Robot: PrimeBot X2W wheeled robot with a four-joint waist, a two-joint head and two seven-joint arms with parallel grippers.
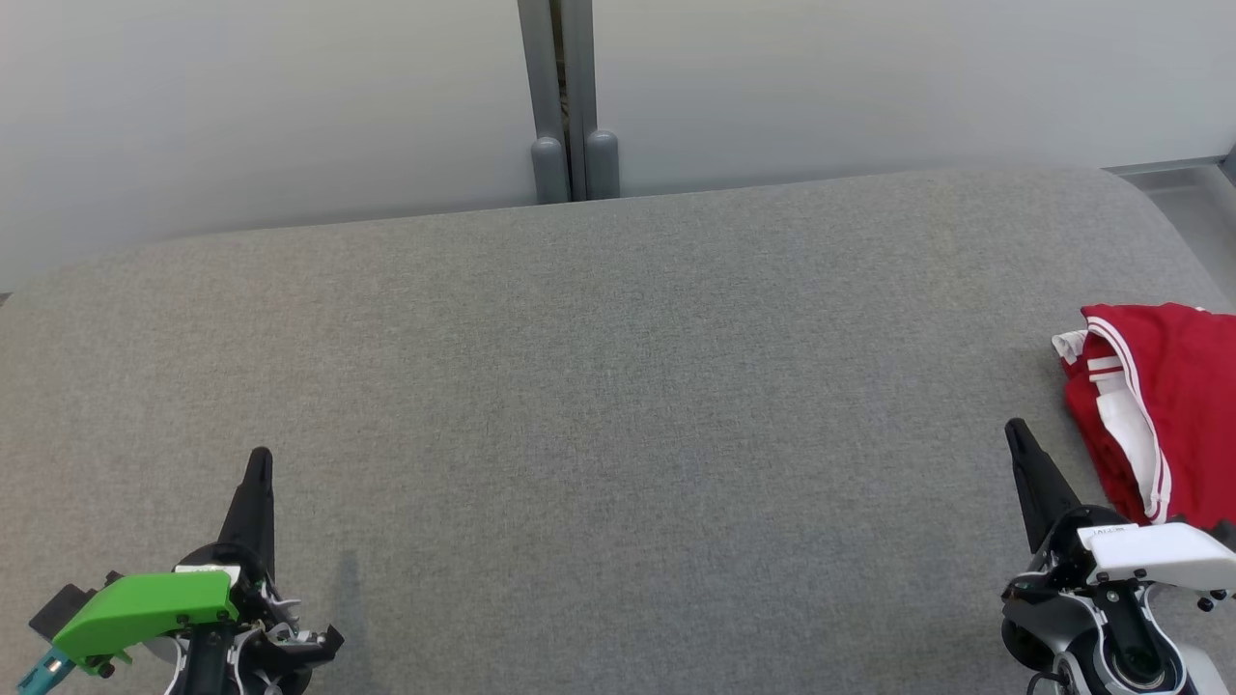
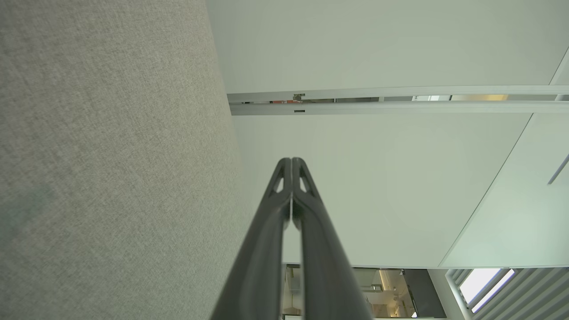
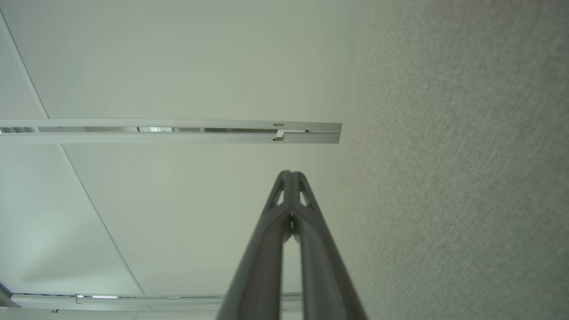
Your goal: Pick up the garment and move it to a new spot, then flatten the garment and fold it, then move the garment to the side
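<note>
A red garment with white stripes lies folded at the far right of the grey fabric surface, partly cut off by the head view's edge. My right gripper is shut and empty, just left of the garment and apart from it. At the lower left my left gripper is shut and empty, far from the garment. In the left wrist view the left gripper has its tips pressed together. The right gripper in the right wrist view is likewise shut on nothing.
A pale wall with a grey vertical post stands behind the surface's far edge. The surface's rounded right corner drops off near the garment.
</note>
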